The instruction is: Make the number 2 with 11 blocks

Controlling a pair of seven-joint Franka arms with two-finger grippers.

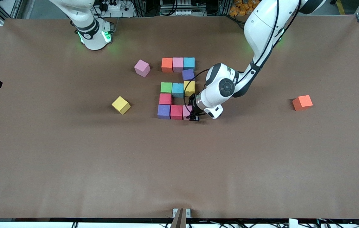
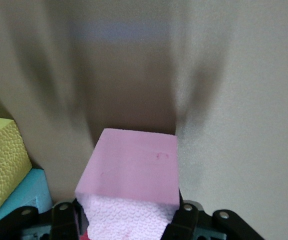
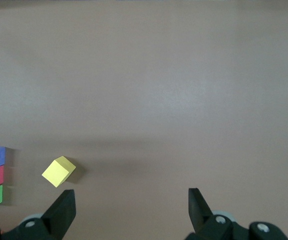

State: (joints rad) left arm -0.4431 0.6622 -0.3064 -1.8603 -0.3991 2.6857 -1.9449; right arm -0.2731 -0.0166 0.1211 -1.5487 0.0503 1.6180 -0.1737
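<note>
The number 2 (image 1: pixel 177 89) lies mid-table as a blocky digit of many-coloured blocks. Its row nearest the front camera reads purple (image 1: pixel 163 111), red (image 1: pixel 176 111), pink (image 1: pixel 187 110). My left gripper (image 1: pixel 193 116) is down at that pink block (image 2: pixel 134 170), shut on it, with a finger (image 2: pixel 183 220) against each side. The block rests on the table beside the red one. A yellow block (image 2: pixel 1 165) and a light blue one (image 2: pixel 26 192) of the middle row show close by. My right gripper (image 3: pixel 131 205) hangs open over bare table with nothing between its fingers; that arm waits.
Three loose blocks lie apart from the digit: a pink one (image 1: pixel 142 68) and a yellow one (image 1: pixel 121 104) toward the right arm's end, an orange one (image 1: pixel 302 102) toward the left arm's end. The brown table (image 1: pixel 179 164) stretches wide toward the front camera.
</note>
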